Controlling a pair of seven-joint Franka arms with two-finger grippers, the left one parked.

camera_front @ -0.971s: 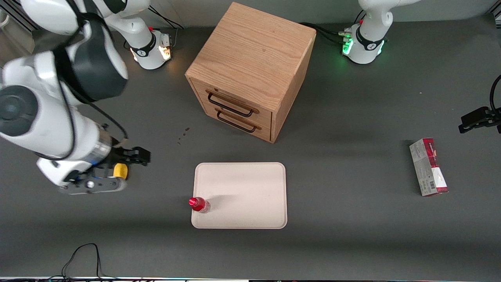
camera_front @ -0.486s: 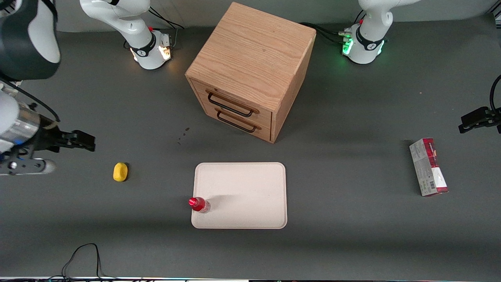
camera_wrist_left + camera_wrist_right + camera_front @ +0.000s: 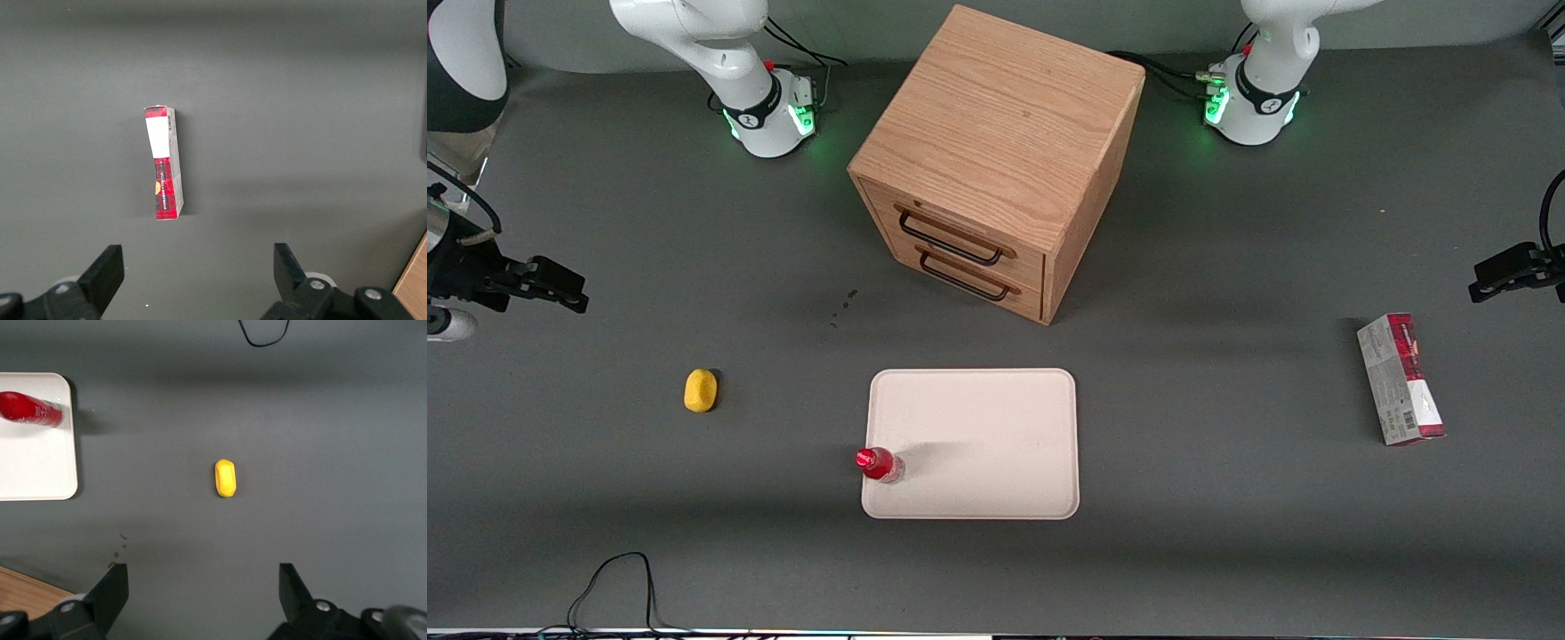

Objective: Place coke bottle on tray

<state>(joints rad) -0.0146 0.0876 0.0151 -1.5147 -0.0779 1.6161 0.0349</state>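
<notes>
The coke bottle (image 3: 879, 464), with red cap and red label, stands on the cream tray (image 3: 978, 444), at the tray's corner nearest the front camera on the working arm's side. It also shows in the right wrist view (image 3: 30, 409), on the tray's corner (image 3: 33, 467). My right gripper (image 3: 565, 292) is open and empty, raised high above the table toward the working arm's end, well away from the tray. In the right wrist view the gripper (image 3: 203, 577) hangs over bare table near the yellow lump.
A small yellow oval lump (image 3: 700, 390) lies on the table between gripper and tray; it also shows in the right wrist view (image 3: 225, 478). A wooden two-drawer cabinet (image 3: 996, 151) stands farther from the camera than the tray. A red-and-grey carton (image 3: 1400, 378) lies toward the parked arm's end. A black cable (image 3: 618, 578) loops near the front edge.
My right arm has drawn back from over the yellow lump toward its own end of the table. The bottle and tray have not moved. The arm's base light turned from amber to green.
</notes>
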